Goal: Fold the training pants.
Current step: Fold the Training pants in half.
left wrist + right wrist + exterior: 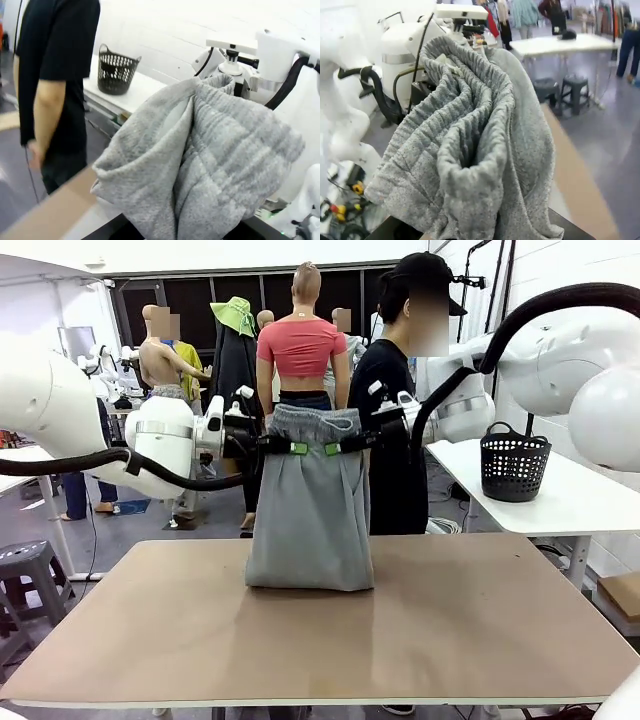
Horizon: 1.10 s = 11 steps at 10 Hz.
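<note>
Two robot arms hold the training pants (310, 502) up by the waistband above the middle of the desk (450, 630), the left gripper (296, 448) pinching one side of the gathered elastic and the right gripper (334, 449) pinching the other, both pressed tight on the grey jersey. The garment hangs upright between them, its lower end smooth and nearly straight. Seen from the wrists, the ribbed waistband is crumpled into thick folds right over the fingers. A person (400, 400) in black stands just behind the far edge, hands off the cloth. By the look of it, the fold is barely begun: the pants are lifted and squared, and must yet be laid down and doubled over.
</note>
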Motion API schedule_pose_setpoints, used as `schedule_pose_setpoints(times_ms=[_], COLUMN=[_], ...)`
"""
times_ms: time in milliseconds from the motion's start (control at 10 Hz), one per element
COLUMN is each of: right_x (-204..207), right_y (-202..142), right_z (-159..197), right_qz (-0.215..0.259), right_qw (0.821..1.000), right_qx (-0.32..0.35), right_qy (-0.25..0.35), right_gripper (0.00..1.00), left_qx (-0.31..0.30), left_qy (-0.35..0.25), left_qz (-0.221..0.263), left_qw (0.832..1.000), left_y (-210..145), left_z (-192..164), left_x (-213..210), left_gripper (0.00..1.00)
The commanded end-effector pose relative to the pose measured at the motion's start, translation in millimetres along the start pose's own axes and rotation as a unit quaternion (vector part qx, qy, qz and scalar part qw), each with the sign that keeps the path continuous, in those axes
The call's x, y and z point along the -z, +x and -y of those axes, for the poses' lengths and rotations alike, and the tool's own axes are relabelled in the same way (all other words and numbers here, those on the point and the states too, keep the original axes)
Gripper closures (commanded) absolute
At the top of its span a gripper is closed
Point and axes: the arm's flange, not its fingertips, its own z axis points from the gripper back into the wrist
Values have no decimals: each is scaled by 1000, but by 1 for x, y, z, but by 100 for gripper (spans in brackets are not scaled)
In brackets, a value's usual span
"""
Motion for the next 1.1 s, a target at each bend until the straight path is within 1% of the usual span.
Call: schedule_pose_setpoints(times_ms=[0,100,200,300,600,700,800,900,1000], right_x=[-14,-11,-7,8,8,10,13,13,14], right_y=[-30,-41,-37,-30,-30,-32,-39,-57,-74], right_z=[-7,-7,-8,-8,-8,-9,-7,0,5], right_qz=[-23,-31,-49,-12,-12,-18,-13,-4,-2], right_qw=[997,995,995,998,998,997,993,985,977], right_qx=[74,97,83,69,69,76,115,172,214], right_qy=[-9,1,9,7,7,10,4,-6,4], right_gripper=[100,100,100,100,100,100,100,100,100], left_qx=[-53,-69,-60,-49,-49,-58,-117,-180,-232], left_qy=[8,15,-5,-6,-6,-12,3,1,-1], left_qz=[20,34,42,-7,-7,-8,-14,-15,-11], left_qw=[998,997,997,999,999,998,993,984,973], left_y=[-12,-23,-24,-31,-31,-39,-48,-65,-81], left_z=[-1,-4,-5,0,0,1,5,6,5], left_x=[-25,-24,-21,2,2,5,1,-5,-12], left_gripper=[100,100,100,100,100,100,100,100,100])
